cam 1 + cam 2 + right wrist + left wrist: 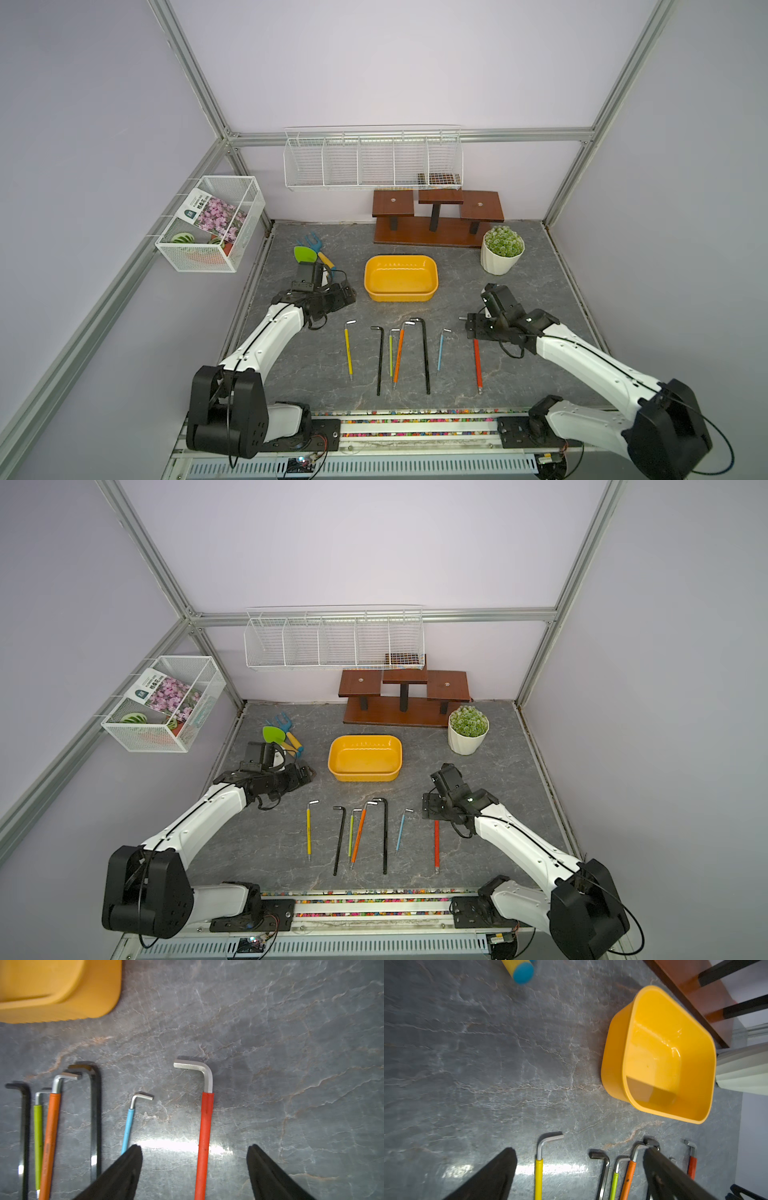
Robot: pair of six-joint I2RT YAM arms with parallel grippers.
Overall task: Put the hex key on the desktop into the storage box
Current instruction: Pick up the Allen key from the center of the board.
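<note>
Two black fingers (268, 1172) of the right gripper (195, 1147) stand wide apart in the right wrist view. They grip nothing, and the shaft of the red-sleeved L-shaped steel hex key (204, 1136) runs up the middle of the gap. The key lies flat on the dark grey marble-veined desktop (457, 266). Its long axis points from the robot's base side away toward the far wall, so the open fingers straddle it crosswise, which judging by these views is the right set for a pinch on the sleeve. Its bare silver elbow and short leg are at the far end, the leg turned toward the robot's left. The fingertips do not touch the surface yet. In both top views the right gripper (478, 328) sits over the bent end, with the red sleeve trailing back toward the base. The shallow yellow plastic storage box (401, 296) stands empty, ahead of this hand and to its left, near but apart. The row of six other hex keys (399, 353) lies parallel on the left of the red one. The left gripper (345, 293) is also open and empty, beyond that row, so the right arm is plainly nearer.
</note>
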